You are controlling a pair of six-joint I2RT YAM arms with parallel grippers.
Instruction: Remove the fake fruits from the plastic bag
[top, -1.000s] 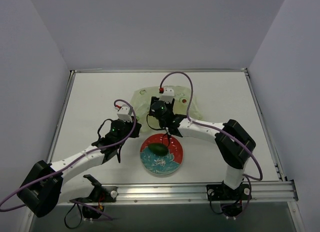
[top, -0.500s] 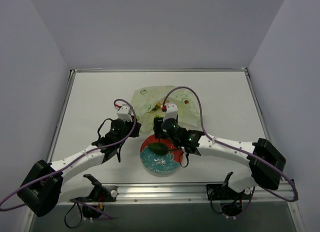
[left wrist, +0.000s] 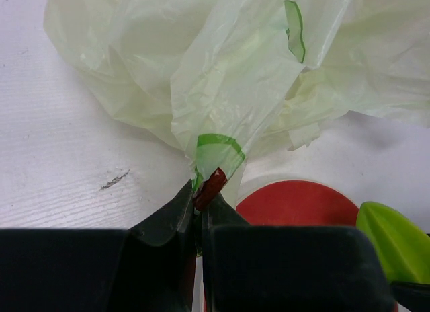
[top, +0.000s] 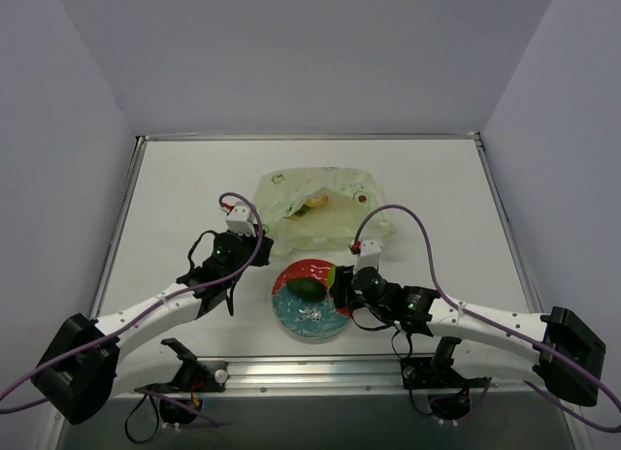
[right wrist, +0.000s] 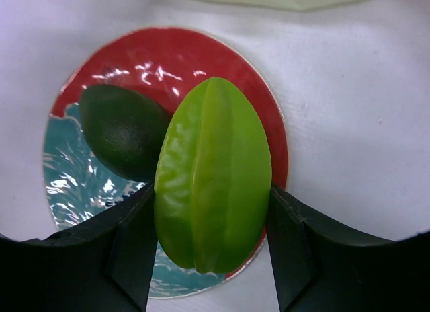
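The pale yellow-green plastic bag (top: 325, 217) lies crumpled behind the plate, and a yellow-orange fruit (top: 309, 208) shows through its mouth. My left gripper (top: 254, 248) is shut on the bag's near edge (left wrist: 216, 150), its jaws pinching the film together. My right gripper (right wrist: 211, 198) is shut on a light green ridged fruit (right wrist: 213, 174), held above the right side of the plate (right wrist: 175, 56). In the top view this fruit (top: 342, 278) sits at the plate's right edge. A dark green oval fruit (right wrist: 124, 130) lies on the plate.
The red-and-teal plate (top: 315, 324) sits near the table's front edge between the two arms. The metal rail (top: 320, 370) runs along the near edge. The left wrist view catches the plate's red part (left wrist: 295, 201) and the held green fruit (left wrist: 396, 241).
My right arm has drawn back from the bag toward the near edge, carrying the light green fruit to the plate's right side. The bag's mouth is uncovered. The left gripper has stayed put.
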